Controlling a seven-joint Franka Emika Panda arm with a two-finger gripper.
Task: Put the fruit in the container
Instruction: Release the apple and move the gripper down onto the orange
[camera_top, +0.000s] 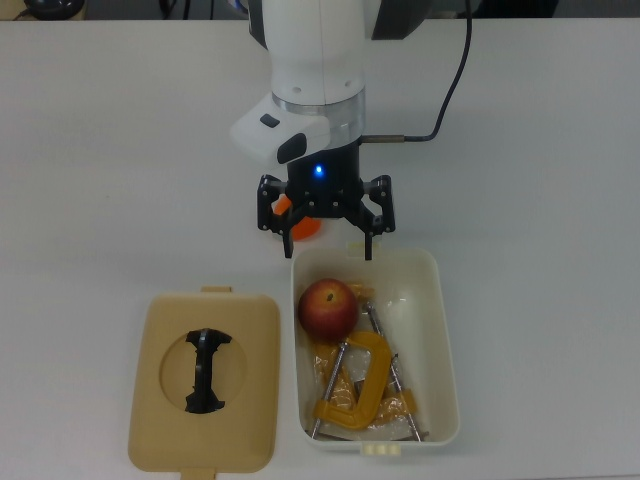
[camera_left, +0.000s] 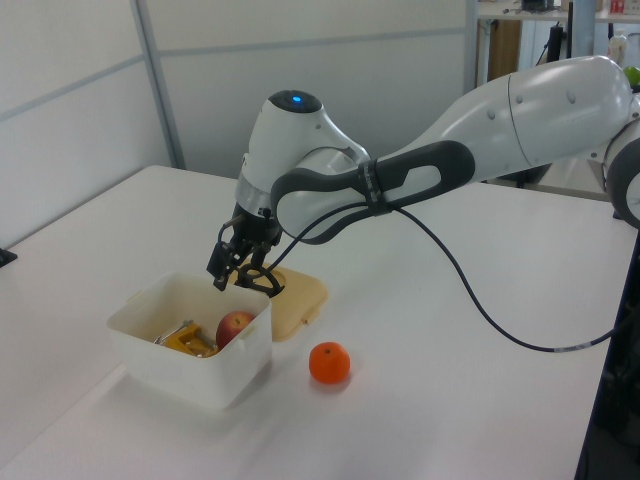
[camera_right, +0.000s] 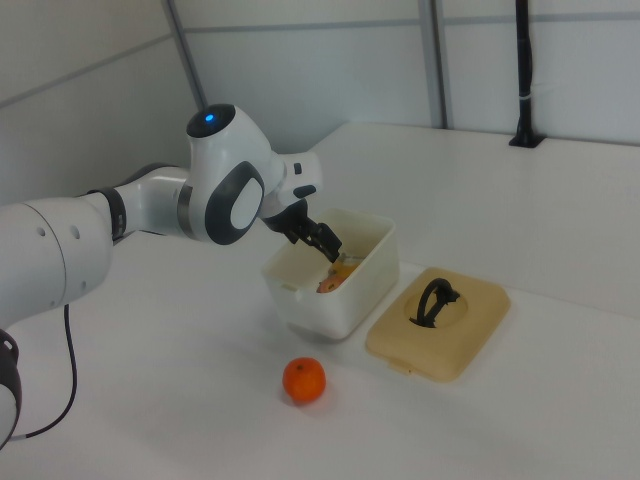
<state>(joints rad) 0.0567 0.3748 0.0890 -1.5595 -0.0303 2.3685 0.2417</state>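
The dark red apple (camera_top: 328, 308) lies inside the white container (camera_top: 447, 330) at its far end, resting beside the yellow clamps. Just above that end of the container hangs my gripper (camera_top: 327, 240), open and holding nothing. On the table outside the container sits the orange (camera_left: 330, 363); in the top view the orange (camera_top: 303, 227) is mostly covered by the gripper. The left view shows the apple (camera_left: 234, 327) low in the container (camera_left: 190, 375), under the gripper (camera_left: 232, 268).
Yellow-orange clamps (camera_top: 355, 385) fill the near half of the container. A flat tan lid (camera_top: 150, 400) with a black handle lies right beside the container, on the top view's left. The arm's cable trails across the table behind.
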